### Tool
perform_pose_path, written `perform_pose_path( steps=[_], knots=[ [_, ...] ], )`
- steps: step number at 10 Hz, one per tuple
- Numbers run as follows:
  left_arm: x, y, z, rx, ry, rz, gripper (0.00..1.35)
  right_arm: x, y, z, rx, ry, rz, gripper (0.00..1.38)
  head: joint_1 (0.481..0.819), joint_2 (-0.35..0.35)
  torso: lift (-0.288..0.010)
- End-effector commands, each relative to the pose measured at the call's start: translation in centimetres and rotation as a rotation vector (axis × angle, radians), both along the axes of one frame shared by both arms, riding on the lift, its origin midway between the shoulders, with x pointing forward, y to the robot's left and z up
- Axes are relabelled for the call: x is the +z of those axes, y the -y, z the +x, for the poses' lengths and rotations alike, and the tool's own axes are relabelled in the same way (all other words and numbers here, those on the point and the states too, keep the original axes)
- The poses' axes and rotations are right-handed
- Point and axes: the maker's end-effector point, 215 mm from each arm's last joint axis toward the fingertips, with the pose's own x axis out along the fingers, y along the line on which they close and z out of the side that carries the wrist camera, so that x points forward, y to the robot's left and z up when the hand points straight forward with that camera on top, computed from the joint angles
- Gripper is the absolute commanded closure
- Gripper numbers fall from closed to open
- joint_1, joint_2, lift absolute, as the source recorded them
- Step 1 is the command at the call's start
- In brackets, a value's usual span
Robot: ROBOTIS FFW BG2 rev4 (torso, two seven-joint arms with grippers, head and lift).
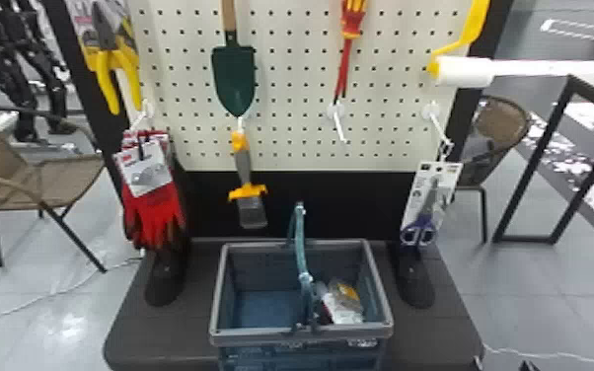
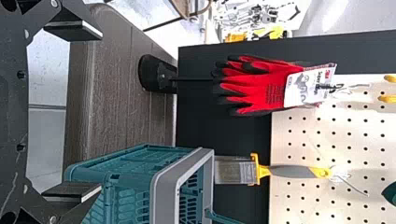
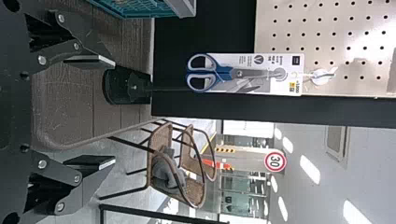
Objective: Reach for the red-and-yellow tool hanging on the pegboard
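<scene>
Scanning the pegboard (image 1: 288,106), we spotted the red-and-yellow tool (image 1: 352,24) hanging between the green trowel (image 1: 234,74) and the paint roller (image 1: 464,72)! Our left gripper (image 2: 99,111) gaped wide, fingers well apart; our right gripper (image 3: 113,112) stood open too, packaged scissors (image 3: 243,73) ahead of it.

On the pegboard (image 1: 291,89), the red-and-yellow tool (image 1: 352,22) is seen right of centre, its two red legs pointed downward. To its left a green trowel (image 1: 234,74) is hung blade down, and yellow-handled pliers (image 1: 109,64) are seen farther left. Below, red gloves (image 1: 154,212), a brush (image 1: 251,209) and packaged scissors (image 1: 426,207) are hung from left to right. A basket (image 1: 301,337) is set on the dark base (image 1: 163,340), its handle (image 1: 301,241) raised, and a package (image 1: 343,301) is held in its right side. The pegboard is flanked by wicker chairs (image 1: 64,177).
</scene>
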Motion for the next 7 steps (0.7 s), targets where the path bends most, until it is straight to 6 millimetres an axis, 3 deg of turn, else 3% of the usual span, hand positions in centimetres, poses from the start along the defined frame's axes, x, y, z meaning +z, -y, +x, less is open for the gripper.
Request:
perform_pose_path(
  steps=[1, 5, 6, 7],
  knots=[
    [0.0, 0.1, 0.0, 0.003, 0.0, -0.005, 0.17, 0.1, 0.0, -0.1, 0.001, 0.001, 0.0, 0.53, 0.549, 0.0, -0.1],
    [-0.1, 0.1, 0.0, 0.004, -0.003, -0.006, 0.17, 0.1, 0.1, -0.1, -0.006, 0.001, 0.004, 0.53, 0.549, 0.0, -0.1],
    [-0.1, 0.1, 0.0, 0.004, -0.003, -0.006, 0.17, 1.0, 0.0, 0.2, -0.005, 0.018, 0.009, 0.53, 0.549, 0.0, -0.1],
    [-0.2, 0.1, -0.1, 0.004, -0.005, -0.006, 0.17, 3.6, -1.0, 1.4, 0.02, 0.039, -0.019, 0.53, 0.549, 0.0, -0.1]
  ],
)
